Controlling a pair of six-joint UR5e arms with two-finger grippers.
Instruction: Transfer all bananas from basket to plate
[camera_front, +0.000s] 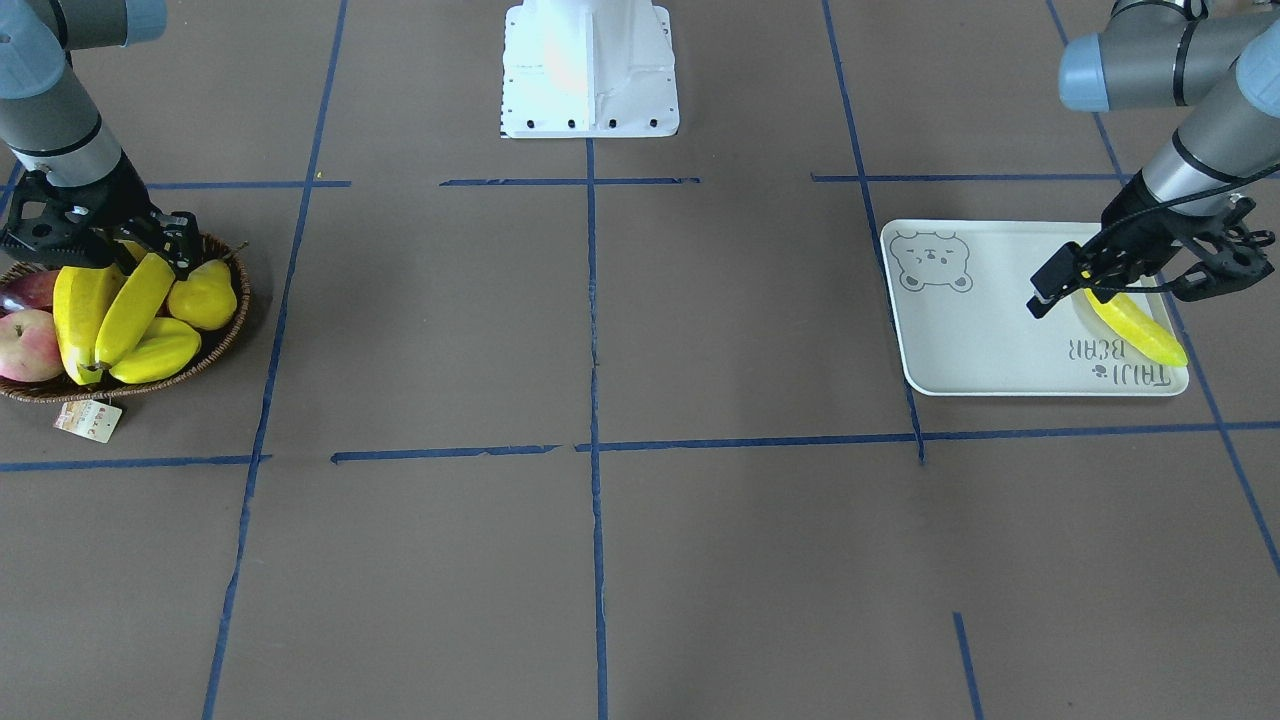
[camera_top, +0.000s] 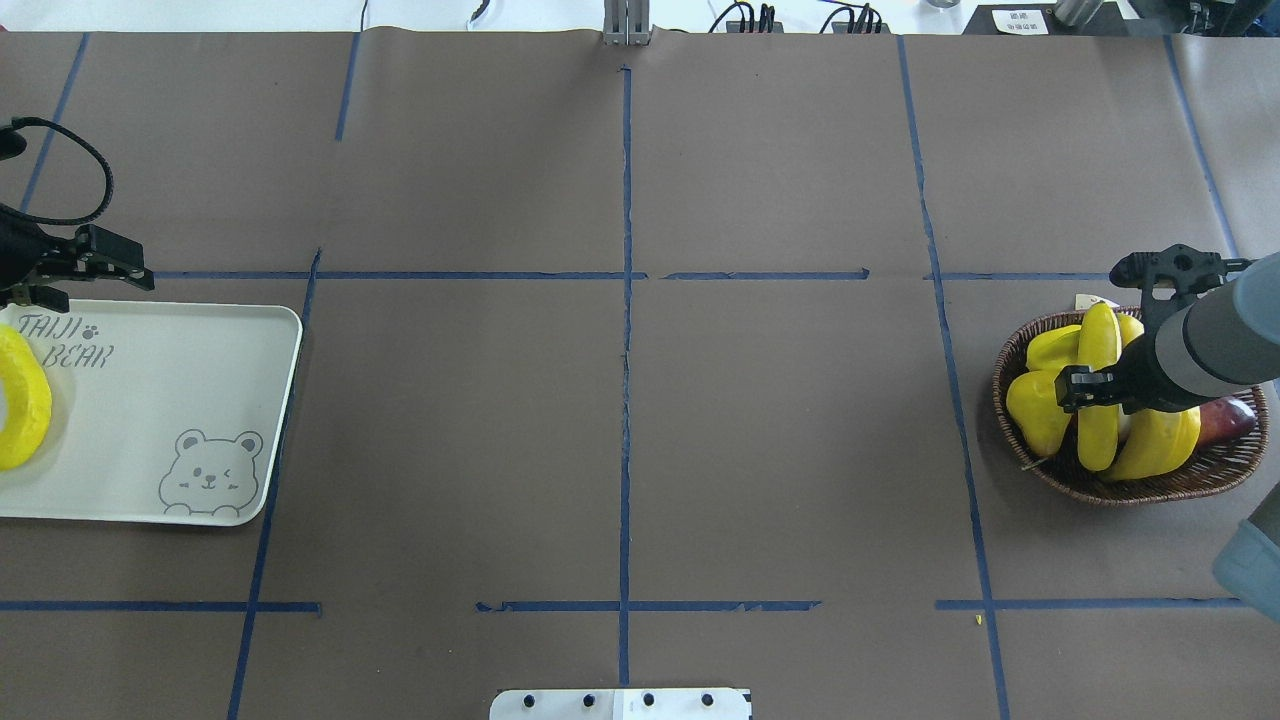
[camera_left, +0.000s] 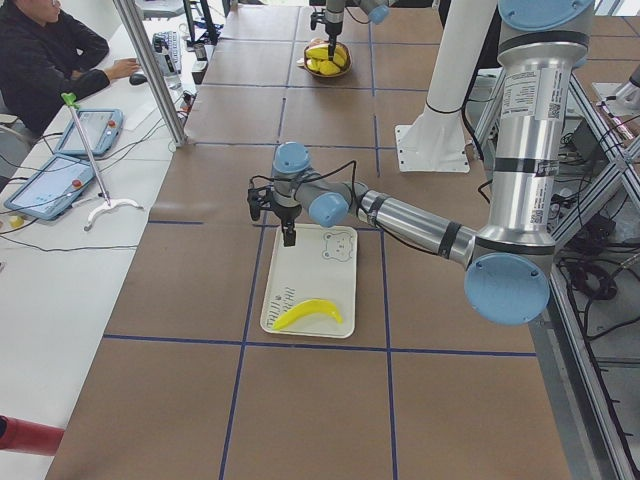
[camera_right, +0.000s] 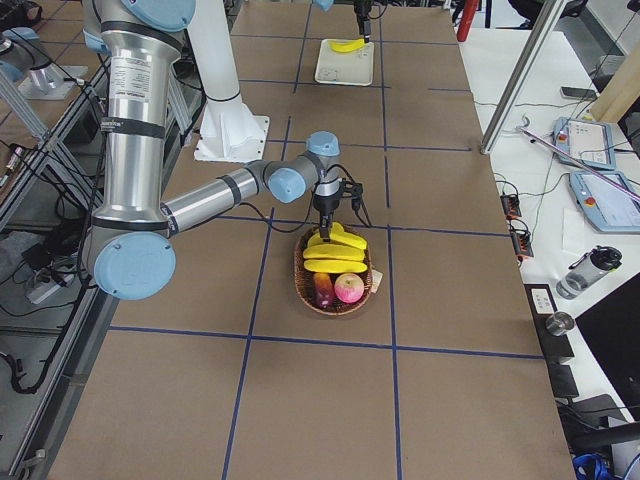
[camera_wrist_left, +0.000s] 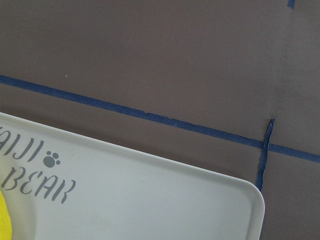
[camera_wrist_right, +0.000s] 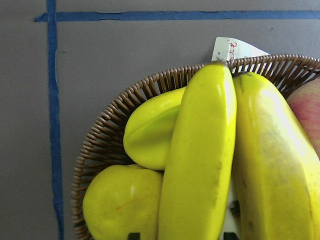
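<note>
One banana (camera_front: 1135, 328) lies on the white bear plate (camera_front: 980, 330) near its lettered end. It also shows in the overhead view (camera_top: 25, 400). My left gripper (camera_front: 1118, 296) hangs open and empty over the middle of the plate (camera_top: 170, 380). My right gripper (camera_front: 150, 255) is down in the wicker basket (camera_front: 235, 330) with its jaws either side of the top banana (camera_wrist_right: 200, 160). A small gap shows on one side, so it looks open. A second banana (camera_wrist_right: 270, 160) lies against the first. Any others are hidden.
The basket also holds a yellow pear (camera_front: 203, 295), a yellow starfruit (camera_front: 155, 360), a red apple (camera_front: 28, 345) and a dark red fruit (camera_front: 30, 290). A paper tag (camera_front: 90, 420) hangs from its rim. The robot base (camera_front: 590, 70) stands between basket and plate.
</note>
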